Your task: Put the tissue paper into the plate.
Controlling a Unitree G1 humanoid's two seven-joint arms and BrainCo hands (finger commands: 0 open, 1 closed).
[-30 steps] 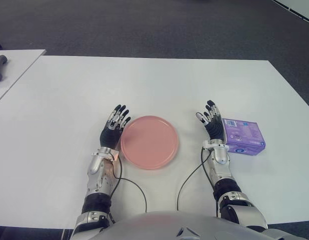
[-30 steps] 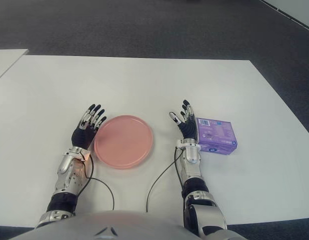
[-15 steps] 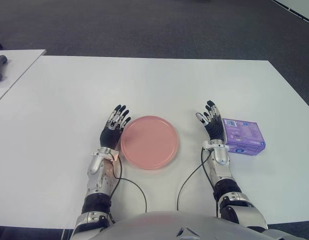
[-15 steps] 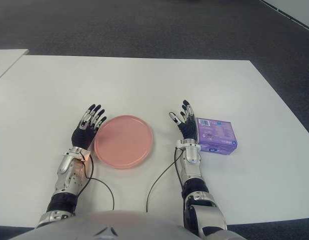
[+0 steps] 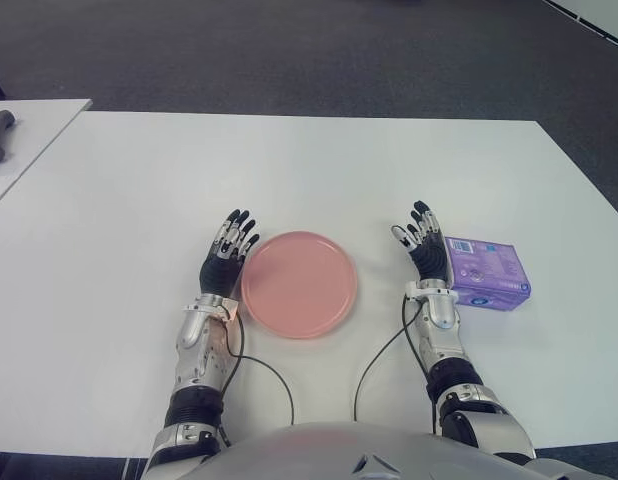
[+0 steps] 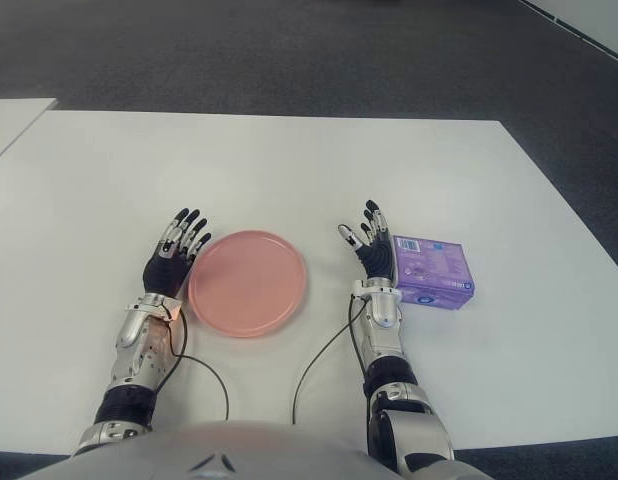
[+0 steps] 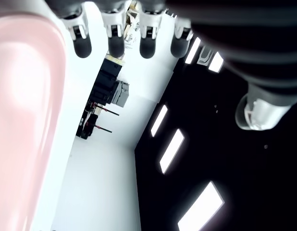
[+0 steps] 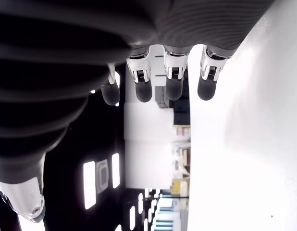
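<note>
Nearest the robot, both forearms extend forward over the white table [image 5: 309, 170]. The left hand [image 5: 227, 258] shows just beside the left rim of the pink plate [image 5: 299, 283], fingers extended and spread, holding nothing; its wrist view confirms straight fingers with the plate edge alongside. The right hand [image 5: 423, 252] shows just beside the left edge of the tissue paper pack [image 5: 486, 271], fingers likewise extended and empty, as its wrist view confirms.

Step in hand, as judged: acquire the pack with the right hand. The grasp has not begun. For a sound grasp, shift the right hand over the pack, set thumb and fingers across opposite long sides, and close evenly so that the pack does not skid along the smooth tabletop. Lift clear before travelling toward the plate, which lies on the far side of that hand from the pack. The left hand need not move.

The pack is a thick, box-shaped purple packet with printed markings on its top face. It lies flat on the table, right of the plate and apart from it.
</note>
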